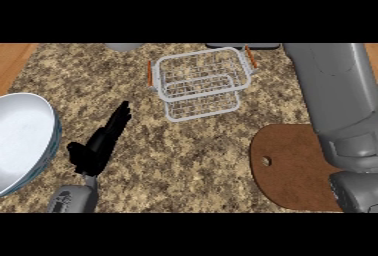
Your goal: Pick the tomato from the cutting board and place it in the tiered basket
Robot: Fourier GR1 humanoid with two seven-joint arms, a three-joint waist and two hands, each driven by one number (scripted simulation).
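Head view, single moment.

- Tomato: not visible. The bare part of the brown cutting board [289,175], at the right of the speckled tabletop [192,165], carries nothing. Its right part is hidden under the right forearm [336,100]. It cannot be told whether the tomato lies under that arm or is held out of view.
- Right hand: not in view. The forearm crosses the board and runs past the picture's upper edge, to the right of the tiered basket [199,80]. Nothing can be said of its fingers.
- Left hand [100,142]: low on the left side, between the large pale bowl [26,135] and the basket. Its fingers are straight and hold nothing. It is apart from both.
- Basket: white wire, both tiers bare, with a short orange bar at each side. The larger tier is farther from the robot and the smaller one nearer.

Judged step: either the carry toward the basket or the reach for the tomato. The picture does not settle which.

Next move, if the tomato is held: bring the right hand leftward over a tier, lower it inside the wire rim, then open the fingers.

Pointing and long axis of the tomato cannot be read. A tomato is near-round, so orientation should matter little for placing.
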